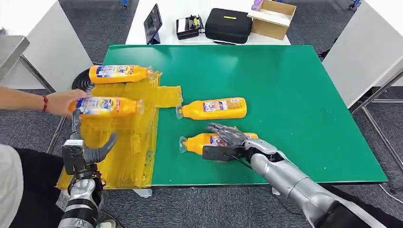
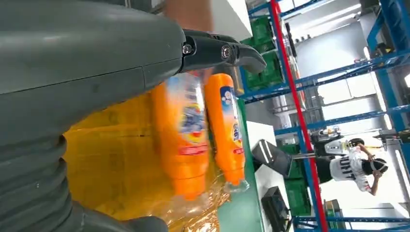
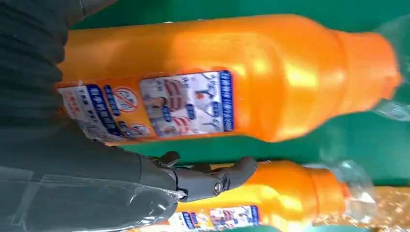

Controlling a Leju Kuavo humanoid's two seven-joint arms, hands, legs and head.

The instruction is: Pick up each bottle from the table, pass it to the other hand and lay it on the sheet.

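Note:
Several orange bottles with blue-and-white labels lie on the green table (image 1: 294, 118). One rests at the far end of the yellow sheet (image 1: 128, 152); that bottle (image 1: 119, 73) (image 2: 227, 130) lies on its side. A person's hand (image 1: 62, 102) holds a second bottle (image 1: 107, 105) (image 2: 181, 130) over the sheet, blurred in the left wrist view. My left hand (image 1: 90, 152) (image 2: 87, 53) is just below it, fingers apart, holding nothing. A third bottle (image 1: 214, 108) (image 3: 270, 193) lies on the green. My right hand (image 1: 228, 140) (image 3: 72, 164) is spread over the nearest bottle (image 1: 199, 141) (image 3: 217, 82), thumb on its near side; the bottle lies on the table.
A white table behind carries a tablet (image 1: 153, 21), a small device (image 1: 190, 26), a black case (image 1: 228, 24) and a cardboard box (image 1: 273, 18). White tables stand at both sides. The person's arm reaches in from the left, with their clothing (image 1: 7, 180) close to my left arm.

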